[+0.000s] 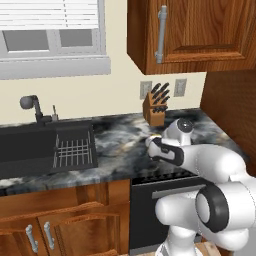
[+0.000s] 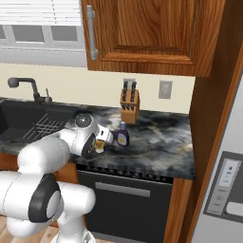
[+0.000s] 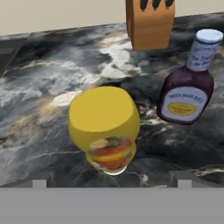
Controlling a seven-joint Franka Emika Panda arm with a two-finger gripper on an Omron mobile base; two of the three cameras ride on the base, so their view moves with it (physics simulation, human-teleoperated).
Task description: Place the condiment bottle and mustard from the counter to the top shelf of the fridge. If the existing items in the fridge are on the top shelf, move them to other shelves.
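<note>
Jaws stood spread, their two dark tips wide apart at the near edge of the hand view, with the mustard [image 3: 105,127] between them but not touched. From there, the rest ran from large to small.

The fridge [image 2: 227,190] filled the far right of the right base view, its grey door carrying a dispenser panel. The wall cabinet [image 2: 147,33] hung above the counter [image 2: 161,137], closed, with a long metal handle. The dark marbled counter ran from the sink [image 1: 30,145] on the left to the wooden side panel on the right. The sink was black, with a wire rack [image 1: 74,152] at its right side and a dark faucet [image 1: 31,105] behind it. The dishwasher [image 2: 128,204] sat below the counter.

The gripper [image 2: 100,142] hung low over the counter's near part, right at the mustard. A wooden knife block [image 2: 129,107] stood at the far wall. The mustard, a squat yellow bottle, stood upright. The condiment bottle [image 3: 187,87], dark red with a white cap, stood just right of the mustard and a little farther back, apart from it, in front of the knife block.
</note>
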